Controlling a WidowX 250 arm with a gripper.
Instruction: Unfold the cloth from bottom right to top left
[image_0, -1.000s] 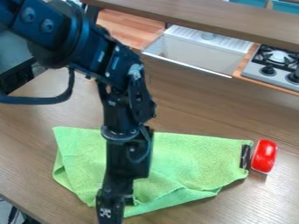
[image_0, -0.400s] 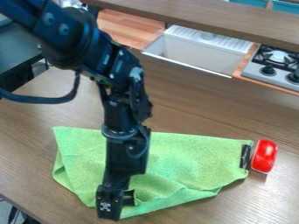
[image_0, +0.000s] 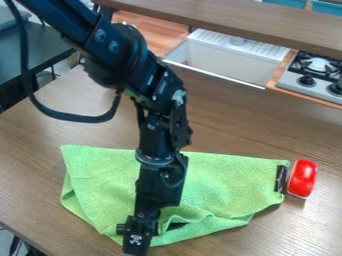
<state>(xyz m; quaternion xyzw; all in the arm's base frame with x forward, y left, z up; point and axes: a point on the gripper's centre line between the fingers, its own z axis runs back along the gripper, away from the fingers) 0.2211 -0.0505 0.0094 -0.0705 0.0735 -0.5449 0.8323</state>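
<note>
1. Green cloth (image_0: 220, 182) lies left of the red object (image_0: 302, 178), partly folded
2. Gripper (image_0: 141, 234) sits lower left of that object; its grip I cannot tell
3. Unfolding seems barely begun, most remaining

Gripper (image_0: 137, 237) had shifted toward the view's right across the cloth's lower part. Cloth (image_0: 100, 185) had changed just to the right of the jaws: a small fold stood up where it had lain flatter, a dark gap showing beneath. Arm (image_0: 127, 55), well above the jaws, had swung rightward too. Cable (image_0: 73, 118), up and left of the jaws, had gone from a low sag to a long, steep loop.
</note>
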